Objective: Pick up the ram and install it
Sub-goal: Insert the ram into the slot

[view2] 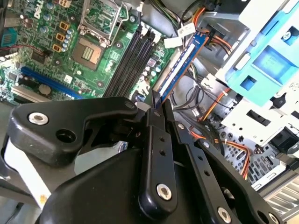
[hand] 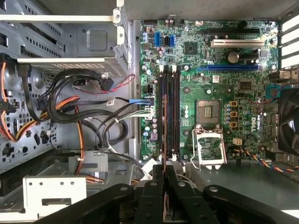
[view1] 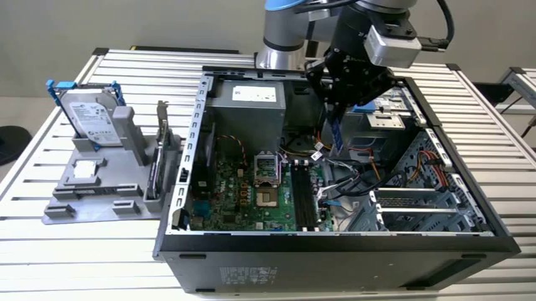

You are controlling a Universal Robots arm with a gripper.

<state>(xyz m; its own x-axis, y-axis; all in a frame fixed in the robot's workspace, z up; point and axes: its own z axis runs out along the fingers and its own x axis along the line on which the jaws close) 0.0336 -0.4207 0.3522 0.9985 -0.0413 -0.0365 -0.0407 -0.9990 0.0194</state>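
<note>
pincer (view1: 337, 105) was seen pinched on ram (view1: 335, 133) | ram was held upright, upper centre of ext. view, over open PC case (view1: 335, 263) | mobo (view1: 251, 194) lay below, apart

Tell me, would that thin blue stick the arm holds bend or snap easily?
The ram is probably stiff: it juts straight from the shut jaws without sagging. It looks light, being thin and flat. Likely fragile too: held by one end, a sideways knock against the case could crack it.
</note>
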